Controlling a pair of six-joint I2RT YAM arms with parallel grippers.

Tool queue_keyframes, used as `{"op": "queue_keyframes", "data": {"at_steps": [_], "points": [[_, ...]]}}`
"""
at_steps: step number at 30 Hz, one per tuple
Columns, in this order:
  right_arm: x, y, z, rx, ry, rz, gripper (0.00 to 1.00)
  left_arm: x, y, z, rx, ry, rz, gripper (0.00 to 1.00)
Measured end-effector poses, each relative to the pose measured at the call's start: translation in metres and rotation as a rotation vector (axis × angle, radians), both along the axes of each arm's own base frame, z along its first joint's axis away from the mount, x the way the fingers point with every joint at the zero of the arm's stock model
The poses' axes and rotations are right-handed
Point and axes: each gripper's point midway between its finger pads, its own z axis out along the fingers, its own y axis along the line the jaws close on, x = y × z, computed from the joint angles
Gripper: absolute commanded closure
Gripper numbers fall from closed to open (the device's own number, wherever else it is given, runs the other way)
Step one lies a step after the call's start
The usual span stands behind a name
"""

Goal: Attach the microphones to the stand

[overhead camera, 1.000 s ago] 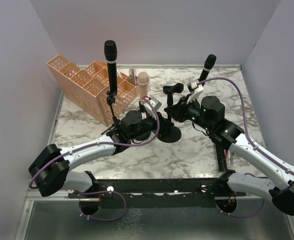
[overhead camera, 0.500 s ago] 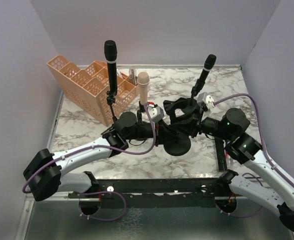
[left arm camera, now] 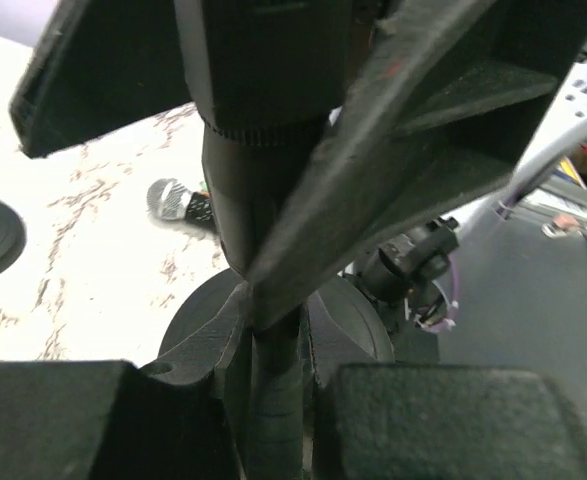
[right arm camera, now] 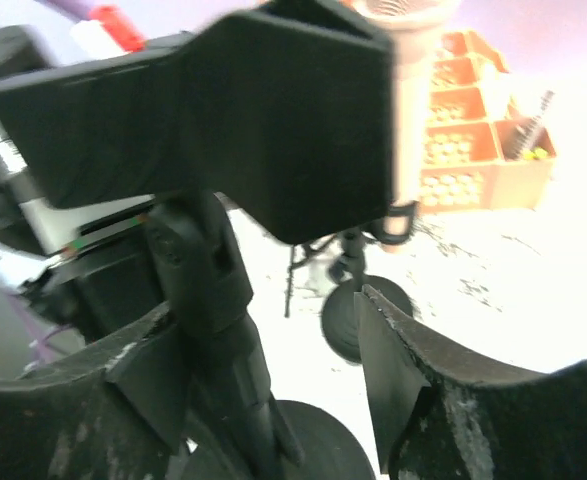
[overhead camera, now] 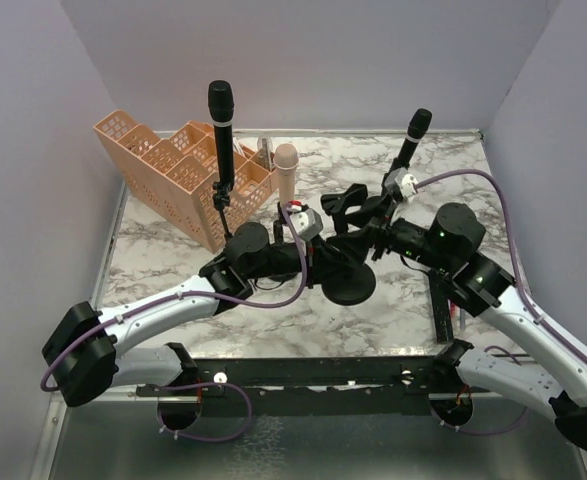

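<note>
A black stand with a round base (overhead camera: 348, 287) is over the middle of the table, its empty clip (overhead camera: 345, 198) on top. My left gripper (overhead camera: 313, 258) (left arm camera: 273, 340) is shut on the stand's post (left arm camera: 273, 400). My right gripper (overhead camera: 365, 222) (right arm camera: 273, 330) is open, its fingers on either side of the post (right arm camera: 213, 300) just under the clip (right arm camera: 273, 120). A black microphone (overhead camera: 221, 110), a pale pink microphone (overhead camera: 286, 170) (right arm camera: 403, 100) and another black microphone (overhead camera: 411, 135) each sit upright in stands. A microphone with a silver mesh head (left arm camera: 173, 200) lies on the table.
An orange lattice basket (overhead camera: 178, 165) (right arm camera: 473, 130) stands at the back left. A black strip (overhead camera: 441, 310) lies by the right arm. The pink microphone's round base (right arm camera: 363, 315) is beyond my right fingers. Grey walls close in the table on three sides.
My right gripper has opened and let go of the stand's post. My left gripper has stayed shut on the post, and the stand has moved up and toward the table's front.
</note>
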Motion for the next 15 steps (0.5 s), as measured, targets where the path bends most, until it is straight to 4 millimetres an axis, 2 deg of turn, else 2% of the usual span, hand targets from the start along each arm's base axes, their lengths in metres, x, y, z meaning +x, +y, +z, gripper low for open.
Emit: {"op": "queue_keyframes", "data": {"at_steps": [2,7,11,15], "points": [[0.019,-0.001,-0.008,-0.027,0.038,-0.084,0.39,0.010,0.001,-0.005,0.014,0.022,0.059,1.00],[0.053,-0.003,-0.036,-0.105,0.156,-0.242,0.56,0.043,0.004,-0.027,0.071,0.088,0.231,1.00],[0.063,-0.011,-0.053,-0.141,0.213,-0.326,0.66,0.055,0.008,-0.046,0.123,0.125,0.303,1.00],[0.058,-0.018,-0.050,-0.118,0.222,-0.352,0.77,0.059,0.009,-0.048,0.126,0.133,0.328,1.00]]}}
